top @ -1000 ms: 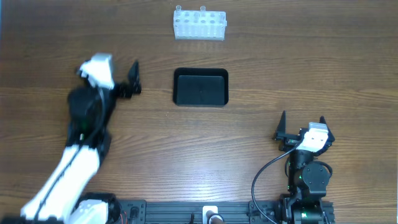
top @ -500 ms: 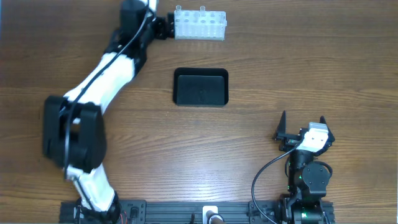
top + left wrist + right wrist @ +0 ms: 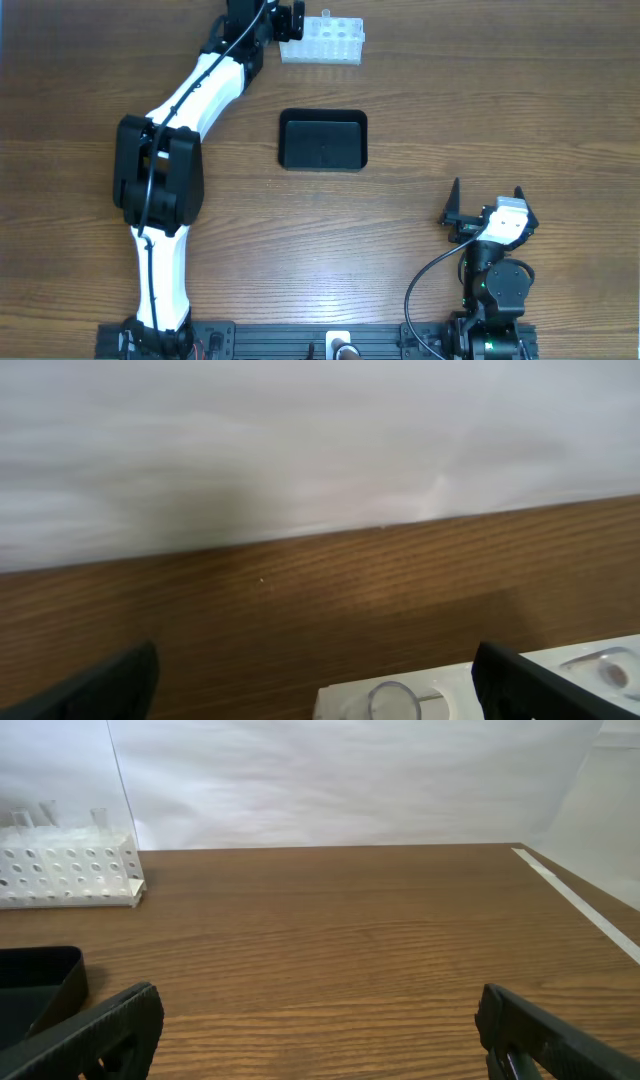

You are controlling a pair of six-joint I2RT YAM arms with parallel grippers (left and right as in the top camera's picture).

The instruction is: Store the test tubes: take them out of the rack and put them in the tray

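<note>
L arm has swung from the table's left side up to the rack at the far edge, L jaws open over its end tube, so 1st pick looks imminent; nothing in tray yet, R jaws open, parked nr base.

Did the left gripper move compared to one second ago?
Yes. The left gripper went from left of the black tray up and rightward to the left end of the test tube rack.
</note>
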